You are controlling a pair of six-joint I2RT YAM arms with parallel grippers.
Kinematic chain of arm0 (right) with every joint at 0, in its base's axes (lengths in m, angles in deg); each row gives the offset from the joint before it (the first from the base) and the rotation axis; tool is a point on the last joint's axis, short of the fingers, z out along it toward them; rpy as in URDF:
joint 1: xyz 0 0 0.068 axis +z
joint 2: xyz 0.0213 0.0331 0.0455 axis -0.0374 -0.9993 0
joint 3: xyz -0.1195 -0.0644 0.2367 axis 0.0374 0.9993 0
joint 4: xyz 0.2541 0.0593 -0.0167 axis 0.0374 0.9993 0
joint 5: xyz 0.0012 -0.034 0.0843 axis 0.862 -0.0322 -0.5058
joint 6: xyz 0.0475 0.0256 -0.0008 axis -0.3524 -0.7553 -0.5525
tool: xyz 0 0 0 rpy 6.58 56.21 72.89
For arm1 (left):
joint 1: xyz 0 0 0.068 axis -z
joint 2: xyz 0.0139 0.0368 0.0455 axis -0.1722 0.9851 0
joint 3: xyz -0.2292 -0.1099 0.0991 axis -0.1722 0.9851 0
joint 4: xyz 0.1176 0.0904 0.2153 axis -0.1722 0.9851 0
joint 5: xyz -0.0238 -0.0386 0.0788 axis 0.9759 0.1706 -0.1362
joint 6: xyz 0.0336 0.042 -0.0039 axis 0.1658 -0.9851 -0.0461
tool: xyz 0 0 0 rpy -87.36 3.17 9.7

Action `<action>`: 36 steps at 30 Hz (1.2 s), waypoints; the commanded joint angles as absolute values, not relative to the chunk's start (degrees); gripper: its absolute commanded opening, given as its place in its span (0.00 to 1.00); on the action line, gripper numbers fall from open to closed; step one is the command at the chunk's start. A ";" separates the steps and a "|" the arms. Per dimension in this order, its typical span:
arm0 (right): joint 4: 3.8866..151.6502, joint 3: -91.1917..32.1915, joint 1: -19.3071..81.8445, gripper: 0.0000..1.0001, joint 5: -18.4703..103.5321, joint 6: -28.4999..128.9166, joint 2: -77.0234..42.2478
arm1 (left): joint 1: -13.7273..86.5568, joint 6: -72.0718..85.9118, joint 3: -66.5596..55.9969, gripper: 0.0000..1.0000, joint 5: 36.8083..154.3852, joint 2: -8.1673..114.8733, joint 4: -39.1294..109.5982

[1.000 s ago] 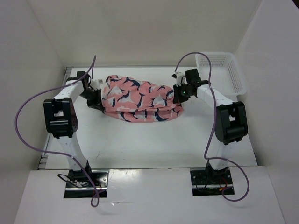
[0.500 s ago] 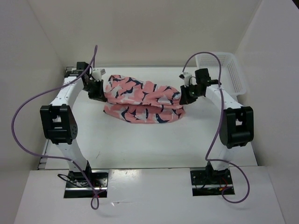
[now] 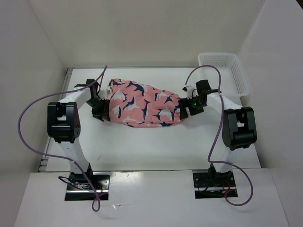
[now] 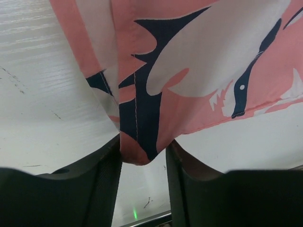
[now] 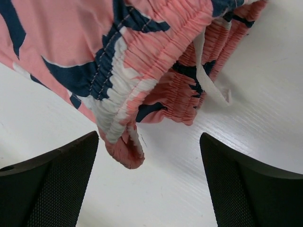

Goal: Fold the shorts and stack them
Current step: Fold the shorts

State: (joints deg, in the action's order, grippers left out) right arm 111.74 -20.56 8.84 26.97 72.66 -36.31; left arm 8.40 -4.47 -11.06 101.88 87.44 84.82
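Observation:
The salmon-pink shorts [image 3: 142, 104] with navy and white fish shapes lie folded flat across the middle of the table. My left gripper [image 3: 101, 111] is at their left end. In the left wrist view its jaws stand parted and a hem corner of the shorts [image 4: 142, 149] lies between the fingertips of the gripper [image 4: 143, 142], with table showing below it. My right gripper [image 3: 186, 109] is at the right end. Its fingers [image 5: 61, 179] are spread wide around the gripper's middle [image 5: 149, 137], and the elastic waistband [image 5: 142, 80] lies loose on the table between them, touching neither finger.
A white plastic mesh basket [image 3: 222, 71] stands at the back right corner, behind the right arm. White walls close the table on the left, back and right. Purple cables loop off both arms.
Both arms swung the shorts toward the near side and lowered them flat onto the table. Both grippers, shut on the fabric before, have opened and let go.

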 commanded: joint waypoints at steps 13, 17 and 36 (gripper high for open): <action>101.17 -20.31 8.56 0.84 27.94 61.69 -41.16 | 6.58 -4.66 -14.15 0.67 109.56 87.99 82.34; 100.11 -20.31 8.56 0.70 27.94 60.37 -42.47 | 6.58 -4.66 -14.67 0.69 110.19 89.74 81.20; 98.97 -20.22 8.56 0.00 29.61 59.75 -42.48 | 6.58 -4.66 -14.85 0.26 115.28 98.09 73.55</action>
